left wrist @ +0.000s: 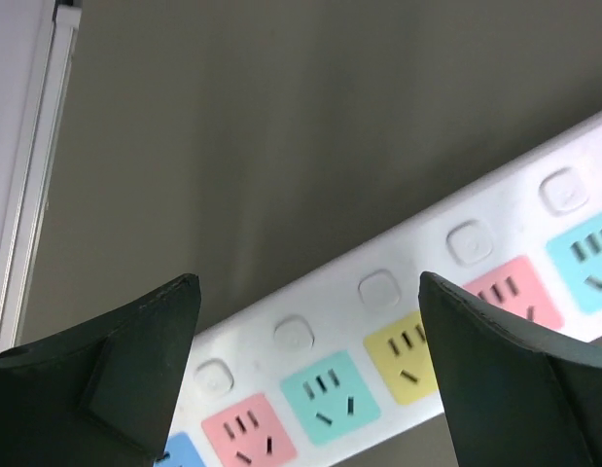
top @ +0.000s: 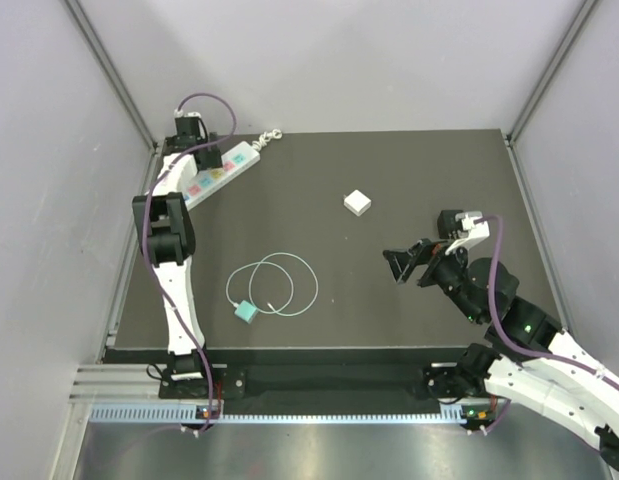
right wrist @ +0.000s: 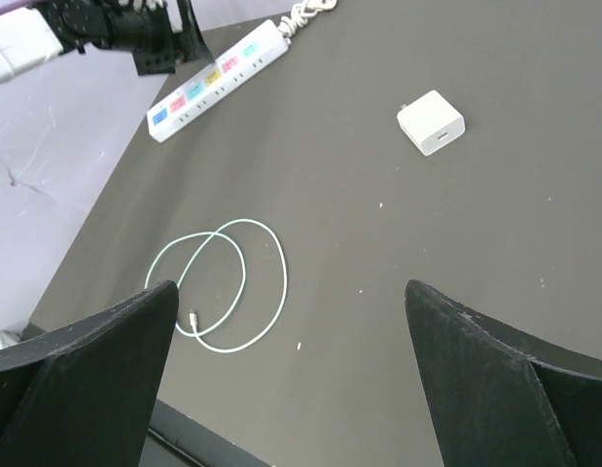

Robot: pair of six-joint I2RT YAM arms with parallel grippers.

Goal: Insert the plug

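The plug (top: pixel 247 311), a small teal box, lies on the dark table near the front left, and its thin white cable (top: pixel 315 285) curls in loops beside it. The right wrist view shows the cable loops (right wrist: pixel 284 273), but the plug itself is hidden behind a finger. My left gripper (top: pixel 207 160) hangs open over the power strip (top: pixel 221 172) at the back left. Its coloured sockets, among them a teal socket (left wrist: pixel 328 394), show between the fingers of the left gripper (left wrist: pixel 310 282). My right gripper (top: pixel 399 265) is open and empty, well right of the plug, also seen as the right gripper (right wrist: pixel 291 284).
A small white square block (top: pixel 357 203) sits right of centre toward the back, the same block (right wrist: pixel 431 123) in the right wrist view. The power strip (right wrist: pixel 218 70) lies diagonally by the left wall. Grey walls enclose the table on three sides.
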